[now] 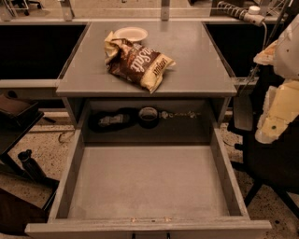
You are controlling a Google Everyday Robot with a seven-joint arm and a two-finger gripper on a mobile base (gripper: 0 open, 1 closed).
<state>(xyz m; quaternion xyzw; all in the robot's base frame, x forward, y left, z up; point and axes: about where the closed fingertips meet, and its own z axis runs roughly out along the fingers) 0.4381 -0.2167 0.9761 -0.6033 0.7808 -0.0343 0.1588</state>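
Note:
A brown and cream chip bag (139,63) lies crumpled on the grey desk top (196,60), near its middle. Just behind the bag stands a small white bowl (131,33). Below the top, a wide grey drawer (148,182) is pulled fully out, and its floor is bare. My gripper (271,128) hangs at the right edge of the view, pale and cream-coloured, beside the drawer's right wall and above the floor. It holds nothing that I can see and touches neither the bag nor the drawer.
In the dark cavity behind the drawer sit a black object (112,120) and a round dark ring (148,116). A dark chair (273,168) stands to the right. A black case (16,109) is on the left, and a white power strip (240,13) at the back right.

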